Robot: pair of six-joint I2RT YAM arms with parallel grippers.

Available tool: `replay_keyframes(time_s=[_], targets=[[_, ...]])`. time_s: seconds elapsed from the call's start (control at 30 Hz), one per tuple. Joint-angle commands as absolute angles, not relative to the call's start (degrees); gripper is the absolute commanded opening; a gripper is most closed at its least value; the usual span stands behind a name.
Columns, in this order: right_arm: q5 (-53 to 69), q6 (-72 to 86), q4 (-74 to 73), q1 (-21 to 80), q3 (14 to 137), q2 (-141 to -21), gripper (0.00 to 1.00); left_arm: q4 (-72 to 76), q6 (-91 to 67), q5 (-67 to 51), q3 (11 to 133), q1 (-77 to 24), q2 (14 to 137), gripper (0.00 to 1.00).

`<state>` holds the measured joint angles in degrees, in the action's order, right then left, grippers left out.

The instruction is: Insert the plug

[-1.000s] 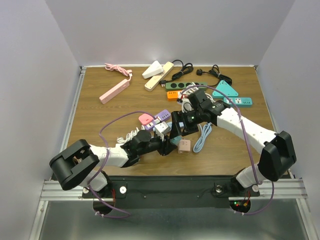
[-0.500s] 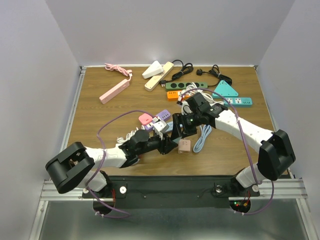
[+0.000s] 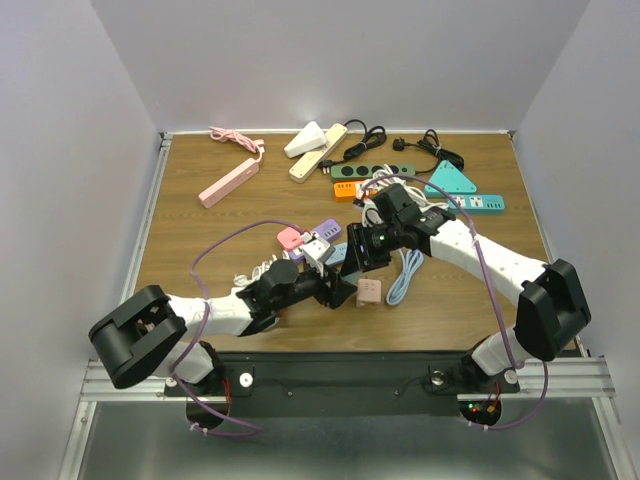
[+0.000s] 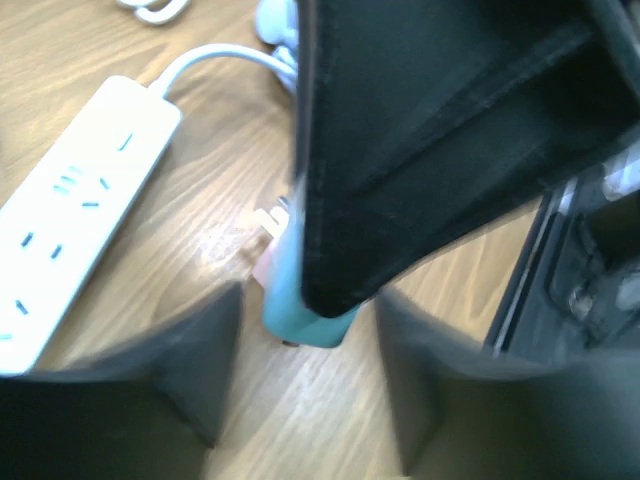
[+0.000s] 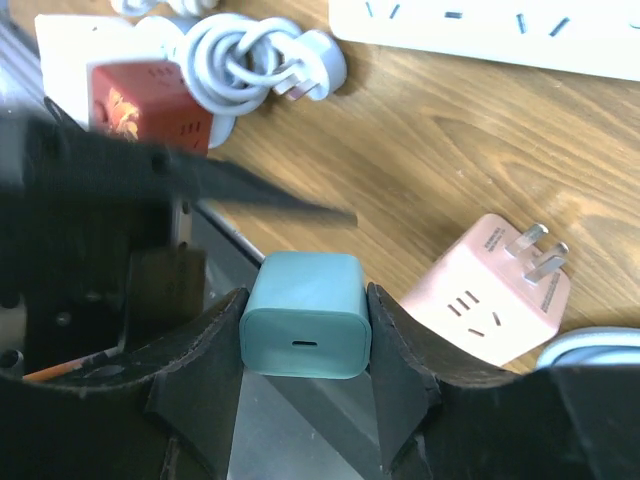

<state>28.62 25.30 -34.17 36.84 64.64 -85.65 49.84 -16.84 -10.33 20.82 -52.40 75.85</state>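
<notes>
Teal plug point(image 5: 305, 315), which we see clamped between the fingers of the right gripper point(image 5: 303, 345) above the wooden table point(image 5: 450, 150), near a pink adapter point(image 5: 490, 290); the left gripper point(image 4: 305, 375), jaws spread and gripping nothing, frames the plug beside a white power strip point(image 4: 70, 210).

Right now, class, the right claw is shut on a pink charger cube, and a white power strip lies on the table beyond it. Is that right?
Not quite: the charger cube in the right claw is teal, not pink. The pink adapter lies loose on the table beside it. The white power strip does lie beyond it. The right wrist view shows this.
</notes>
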Motion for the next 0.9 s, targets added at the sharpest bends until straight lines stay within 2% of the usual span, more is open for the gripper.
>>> replay_keyframes(time_s=[0.0,0.03,0.07,0.17,0.3,0.47,0.53,0.73,0.87], targets=[[23.6,26.4,-32.6,36.7,66.5,-85.6,0.00,49.5,-18.7,-4.1,20.7,-51.9,72.9,0.86],[21.6,25.8,-32.6,35.8,68.4,-86.4,0.00,48.2,-19.6,-2.7,20.2,-51.2,71.3,0.93],[20.8,25.3,-32.7,35.2,69.6,-86.7,0.00,46.8,-20.5,-2.7,20.2,-50.6,70.4,0.94],[17.8,22.9,-34.3,33.2,75.9,-89.3,0.00,38.3,-22.9,-3.2,22.1,-47.9,66.2,0.95],[15.0,19.5,-34.9,32.0,82.8,-93.6,0.00,35.2,-24.0,-1.9,21.1,-47.5,59.2,0.95],[16.0,13.5,-34.9,32.1,91.6,-100.7,0.01,20.3,-29.3,10.2,23.8,-43.3,56.7,0.98],[16.1,12.0,-34.8,32.3,93.6,-104.2,0.00,14.6,-33.6,11.2,25.9,-38.7,57.5,0.98],[14.1,7.6,-34.7,35.6,100.9,-112.3,0.01,15.2,-39.1,11.2,24.0,-31.3,59.2,0.98],[13.8,3.9,-34.5,36.6,102.3,-115.4,0.00,16.7,-38.7,10.9,23.7,-30.1,60.5,0.98]])
